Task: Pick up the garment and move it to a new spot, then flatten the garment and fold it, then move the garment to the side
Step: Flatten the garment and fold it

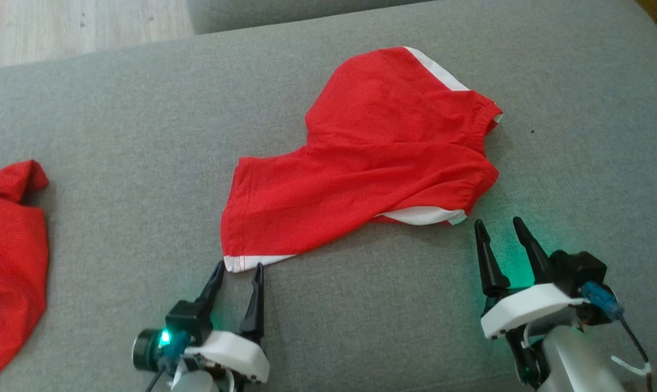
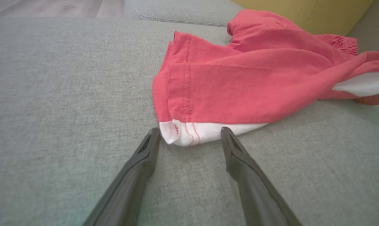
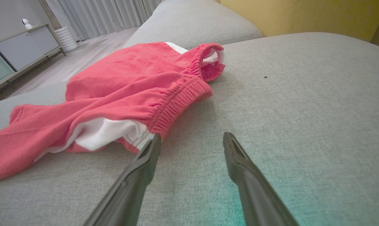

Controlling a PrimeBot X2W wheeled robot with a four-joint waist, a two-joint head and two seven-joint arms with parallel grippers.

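The garment (image 1: pixel 361 163) is a pair of red shorts with white side stripes, lying loosely spread on the grey sofa cushion (image 1: pixel 116 109). My left gripper (image 1: pixel 240 267) stands open right at the white hem corner of one leg (image 2: pixel 189 133), the corner lying between its fingertips. My right gripper (image 1: pixel 498 223) is open just right of the elastic waistband (image 3: pixel 173 106), its left fingertip (image 3: pixel 155 141) touching or nearly touching the waistband's near end. Nothing is held by either gripper.
A second red garment (image 1: pixel 7 256) with white stripes lies at the far left edge of the cushion. Wooden floor (image 1: pixel 61 27) shows beyond the cushion's far left edge. A yellow backrest (image 3: pixel 302 15) rises behind the sofa.
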